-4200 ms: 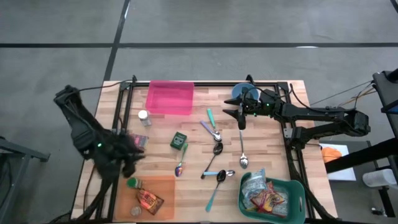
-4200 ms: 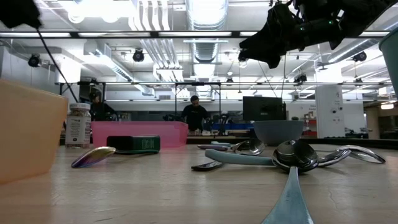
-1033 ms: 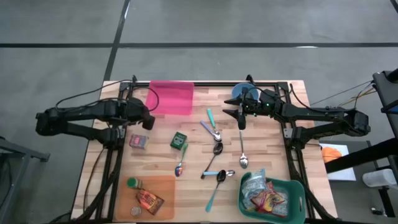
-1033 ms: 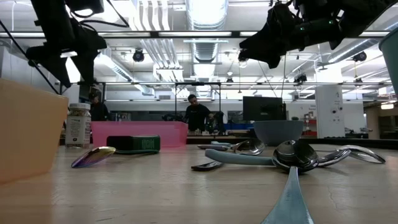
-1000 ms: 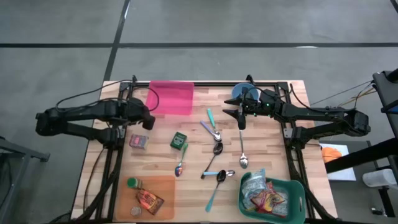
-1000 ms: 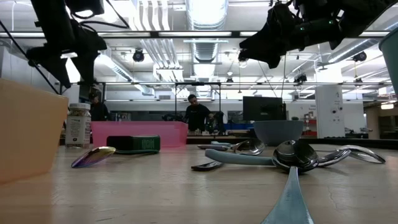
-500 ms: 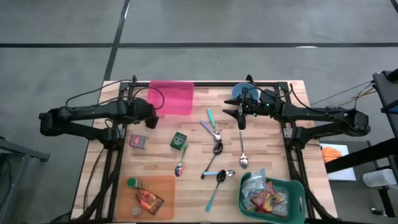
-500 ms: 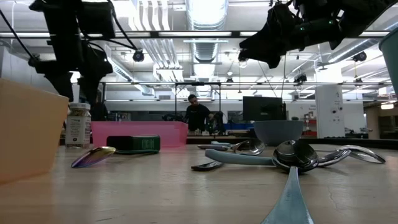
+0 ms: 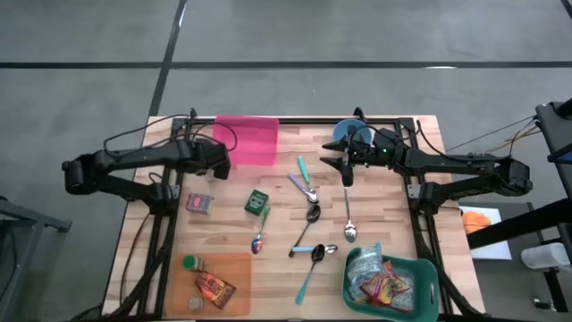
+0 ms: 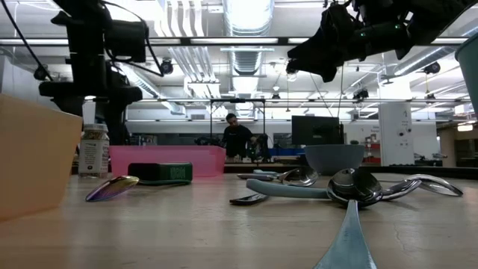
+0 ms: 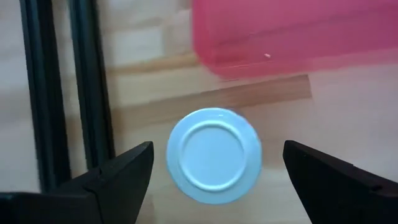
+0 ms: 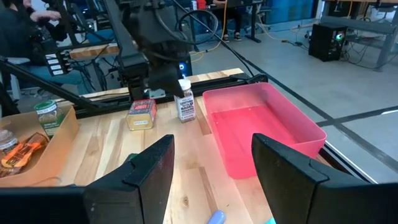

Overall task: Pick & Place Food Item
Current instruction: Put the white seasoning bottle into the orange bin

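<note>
My left claw (image 9: 214,165) hangs over the back-left part of the wooden table (image 9: 384,224), fingers spread wide apart with nothing between them. Directly beneath it stands a small spice jar (image 11: 213,155) with a white lid — upright, just beside the pink tray (image 9: 246,139), not touched by either finger. In front of the jar lies a small pink-labelled food box (image 9: 199,204), and nearer the front-left corner an orange bin (image 9: 214,282) holds a green-lidded jar (image 9: 190,263) and a snack packet (image 9: 215,289).

Toward the middle lies a dark green tin (image 9: 257,201), then a scatter of spoons (image 9: 312,215) — some silver, some with teal handles.

My right claw (image 9: 346,167) hangs above the table to the right of centre, close to a blue-grey bowl (image 9: 352,133); its fingers stand partly apart and hold nothing. At the front-right corner a green basket (image 9: 427,273) is filled with snack packets (image 9: 380,284).

Beyond the table, a person (image 10: 235,139) stands far off in the room.
</note>
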